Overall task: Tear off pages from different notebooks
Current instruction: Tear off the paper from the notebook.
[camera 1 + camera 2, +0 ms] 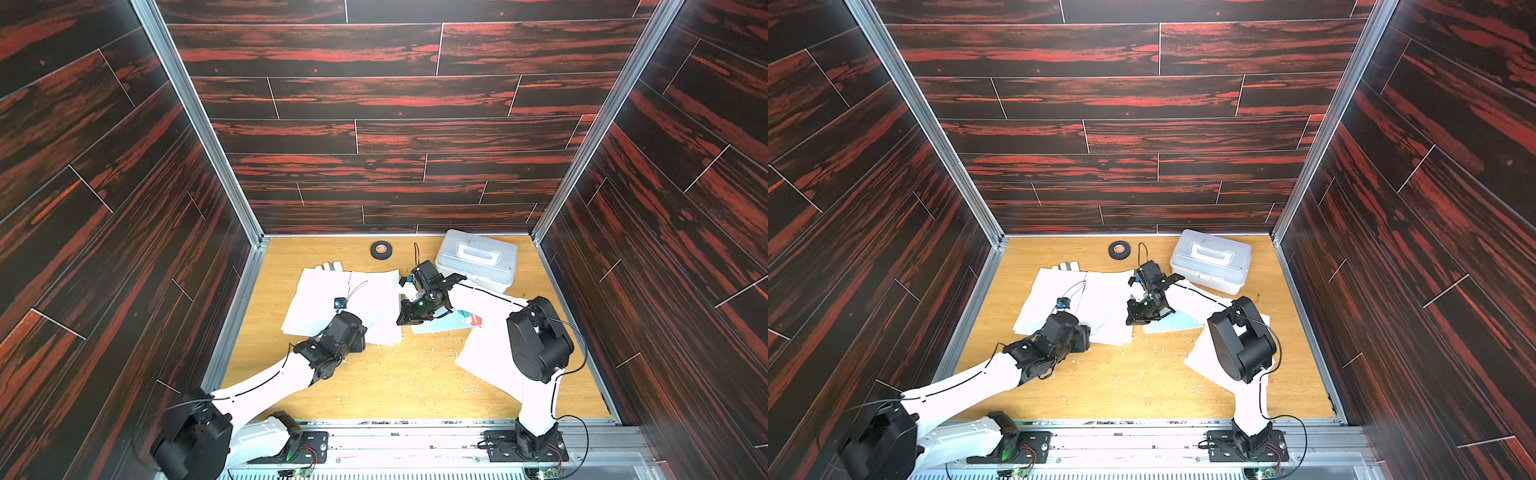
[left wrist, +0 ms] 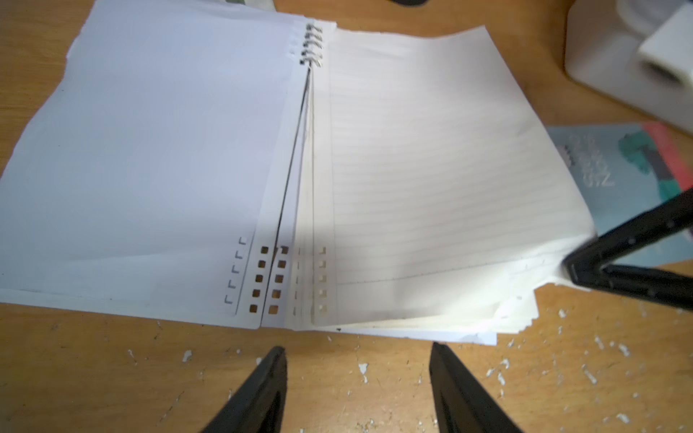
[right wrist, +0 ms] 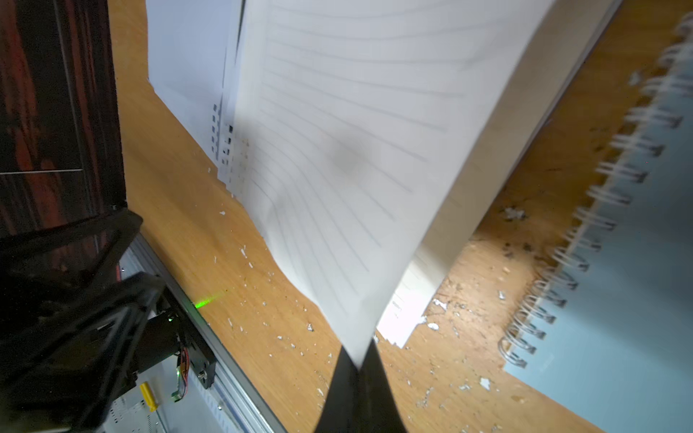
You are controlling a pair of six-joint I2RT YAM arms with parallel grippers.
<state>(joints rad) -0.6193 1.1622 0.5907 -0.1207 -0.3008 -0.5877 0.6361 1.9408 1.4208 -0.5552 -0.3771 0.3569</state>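
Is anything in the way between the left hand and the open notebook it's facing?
Nothing visible. The left hand is open, and only bare table with small paper scraps lies between its fingers and the open notebook's near edge. The right hand is shut on a corner of the lined page.

You are at an enclosed robot test cell, a lab rig. Dark red wood-grain panels (image 1: 374, 104) on aluminium corner posts (image 1: 199, 120) wall in three sides of a wooden bench (image 1: 374, 386). The left arm (image 1: 270, 395) and right arm (image 1: 536, 407) bolt to a metal base rail (image 1: 415, 440) along its open edge.
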